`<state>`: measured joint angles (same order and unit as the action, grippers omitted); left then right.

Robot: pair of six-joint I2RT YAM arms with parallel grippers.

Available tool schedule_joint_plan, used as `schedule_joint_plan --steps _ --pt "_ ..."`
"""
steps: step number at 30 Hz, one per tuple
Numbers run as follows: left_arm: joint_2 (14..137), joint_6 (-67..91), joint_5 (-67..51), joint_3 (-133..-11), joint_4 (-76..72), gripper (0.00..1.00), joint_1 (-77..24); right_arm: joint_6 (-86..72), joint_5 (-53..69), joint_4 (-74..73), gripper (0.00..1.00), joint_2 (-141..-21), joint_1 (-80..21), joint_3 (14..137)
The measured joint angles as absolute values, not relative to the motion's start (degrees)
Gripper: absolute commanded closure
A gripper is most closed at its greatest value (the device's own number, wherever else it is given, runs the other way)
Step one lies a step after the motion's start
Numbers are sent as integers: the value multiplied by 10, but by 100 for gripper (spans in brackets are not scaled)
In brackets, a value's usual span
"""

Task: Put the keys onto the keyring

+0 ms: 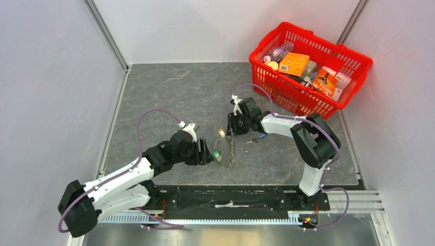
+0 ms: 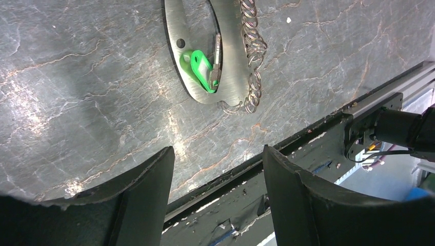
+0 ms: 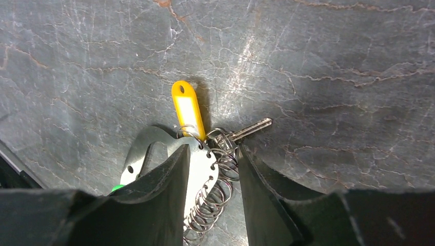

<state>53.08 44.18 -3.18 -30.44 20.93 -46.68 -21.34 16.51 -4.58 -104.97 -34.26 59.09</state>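
Note:
The keyring (image 1: 225, 149) is a flat metal oval plate with a row of wire rings along one edge. It lies on the stone-look mat with a green tag (image 2: 201, 65) and a yellow tag (image 3: 188, 108). My right gripper (image 3: 213, 149) points down over its far end, open about halfway. One finger is above the plate (image 3: 204, 171), the other beside the rings (image 3: 221, 177). A silver key (image 3: 250, 129) lies with its head at the end rings; whether it is threaded I cannot tell. A blue-headed key (image 1: 260, 136) lies on the mat right of that gripper. My left gripper (image 2: 216, 154) is open, empty, near the keyring's near end.
A red basket (image 1: 285, 95) full of boxes and bottles stands at the back right. The black base rail (image 2: 313, 134) runs along the mat's near edge, just under my left fingers. Grey walls close in both sides.

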Motion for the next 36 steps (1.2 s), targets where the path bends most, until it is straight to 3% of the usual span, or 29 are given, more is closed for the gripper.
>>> schedule_joint_plan --steps 27,36 --pt "513 447 -36 -292 209 29 -467 -244 160 -23 57 -1010 -342 536" --pt "512 447 -36 -292 209 29 -467 -244 160 -6 63 -1014 -338 540"
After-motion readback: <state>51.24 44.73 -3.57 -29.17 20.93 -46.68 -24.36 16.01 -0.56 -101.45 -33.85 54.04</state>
